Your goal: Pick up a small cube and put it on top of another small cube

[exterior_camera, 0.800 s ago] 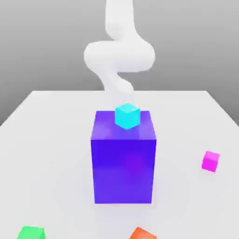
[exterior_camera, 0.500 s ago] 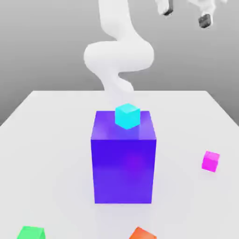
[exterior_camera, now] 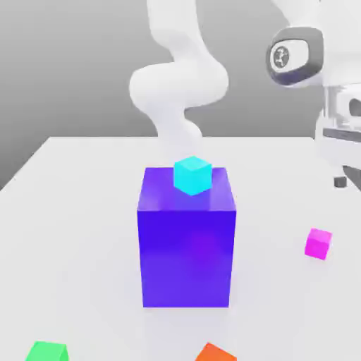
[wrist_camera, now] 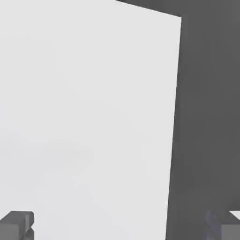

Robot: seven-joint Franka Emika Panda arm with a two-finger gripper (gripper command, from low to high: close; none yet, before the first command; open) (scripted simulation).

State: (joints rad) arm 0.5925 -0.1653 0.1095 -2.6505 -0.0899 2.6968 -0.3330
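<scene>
Magenta cube [exterior_camera: 318, 244] rests on the white table [exterior_camera: 77, 204] at the exterior view's right, well apart from the large purple block [exterior_camera: 187, 247] at centre, which carries a cyan cube [exterior_camera: 192, 175]. Green cube [exterior_camera: 48, 351] and orange cube [exterior_camera: 215, 352] sit at the near edge. Gripper [wrist_camera: 120, 225] hangs above the table edge, fingers spread wide, grasping nothing.

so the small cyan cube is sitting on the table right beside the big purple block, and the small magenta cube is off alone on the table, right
Not quite. The small cyan cube sits on top of the big purple block, not on the white table beside it, as the exterior view shows. The rest holds: the small magenta cube lies alone on the table, toward the exterior view's right.
</scene>
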